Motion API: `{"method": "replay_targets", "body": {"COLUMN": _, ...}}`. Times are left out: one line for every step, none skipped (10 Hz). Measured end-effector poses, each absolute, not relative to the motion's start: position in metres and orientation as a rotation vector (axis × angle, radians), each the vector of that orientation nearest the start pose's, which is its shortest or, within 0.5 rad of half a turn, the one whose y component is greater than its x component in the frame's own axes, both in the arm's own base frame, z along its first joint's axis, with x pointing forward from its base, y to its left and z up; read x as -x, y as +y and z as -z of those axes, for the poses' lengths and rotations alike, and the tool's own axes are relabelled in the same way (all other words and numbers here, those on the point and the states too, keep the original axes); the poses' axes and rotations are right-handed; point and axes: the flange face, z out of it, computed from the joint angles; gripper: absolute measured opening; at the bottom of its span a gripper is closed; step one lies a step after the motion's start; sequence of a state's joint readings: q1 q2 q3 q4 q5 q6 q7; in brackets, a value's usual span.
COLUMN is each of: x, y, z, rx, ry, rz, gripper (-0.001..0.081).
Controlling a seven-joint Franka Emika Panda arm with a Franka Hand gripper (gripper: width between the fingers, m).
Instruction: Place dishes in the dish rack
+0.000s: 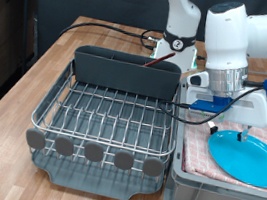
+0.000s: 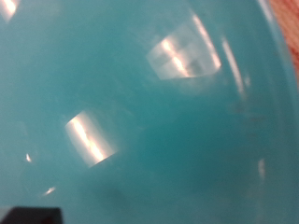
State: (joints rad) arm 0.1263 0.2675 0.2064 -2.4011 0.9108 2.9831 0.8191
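The bright-blue plate (image 1: pixel 251 158) lies flat on the pink checked cloth in the grey bin at the exterior view's right. My gripper (image 1: pixel 233 123) hangs just above the plate's far-left edge, its fingertips at or close to the surface. The wrist view is filled by the plate (image 2: pixel 149 112), very close and blurred. The silver wire dish rack (image 1: pixel 111 117) stands on its dark grey tray to the left of the bin, its wires bare. A reddish-brown sliver, apparently the wooden spoon (image 1: pixel 161 66), shows at the rim of the utensil box (image 1: pixel 127 74). The white cup is not in view.
The grey plastic bin (image 1: pixel 190 194) with pink cloth sits tight against the rack's right side. Round grey discs (image 1: pixel 93 153) line the rack's front edge. Black cables run behind the utensil box towards the arm. The wooden table continues to the left.
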Motion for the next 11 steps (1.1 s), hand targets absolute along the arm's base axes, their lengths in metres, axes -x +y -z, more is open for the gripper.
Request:
{"method": "replay_targets", "body": {"x": -0.494, "y": 0.114, "z": -0.224, "rx": 2.096, "ry": 1.734, "rz": 0.064, "gripper": 0.0526}}
{"method": "replay_targets", "body": {"x": -0.493, "y": 0.113, "z": -0.224, "rx": 2.095, "ry": 1.734, "rz": 0.064, "gripper": 0.0345}}
{"method": "replay_targets", "body": {"x": -0.493, "y": 0.113, "z": -0.224, "rx": 2.095, "ry": 1.733, "rz": 0.064, "gripper": 0.0345}}
{"method": "replay_targets", "body": {"x": -0.492, "y": 0.112, "z": -0.223, "rx": 2.096, "ry": 1.733, "rz": 0.064, "gripper": 0.0143}}
{"method": "replay_targets", "body": {"x": -0.492, "y": 0.112, "z": -0.223, "rx": 2.097, "ry": 1.731, "rz": 0.064, "gripper": 0.0143}}
{"method": "replay_targets", "body": {"x": -0.492, "y": 0.112, "z": -0.223, "rx": 2.1, "ry": 1.728, "rz": 0.065, "gripper": 0.0035}}
{"method": "replay_targets", "body": {"x": -0.492, "y": 0.112, "z": -0.223, "rx": 2.103, "ry": 1.725, "rz": 0.066, "gripper": 0.0021}}
{"method": "replay_targets", "body": {"x": -0.492, "y": 0.111, "z": -0.223, "rx": 2.104, "ry": 1.722, "rz": 0.07, "gripper": 0.0021}}
{"method": "replay_targets", "body": {"x": -0.493, "y": 0.11, "z": -0.225, "rx": 2.111, "ry": 1.714, "rz": 0.077, "gripper": 0.0021}}
{"method": "replay_targets", "body": {"x": -0.495, "y": 0.108, "z": -0.229, "rx": 2.136, "ry": 1.696, "rz": 0.095, "gripper": 0.0021}}
{"method": "replay_targets", "body": {"x": -0.498, "y": 0.104, "z": -0.234, "rx": 2.168, "ry": 1.688, "rz": 0.111, "gripper": 0.0021}}
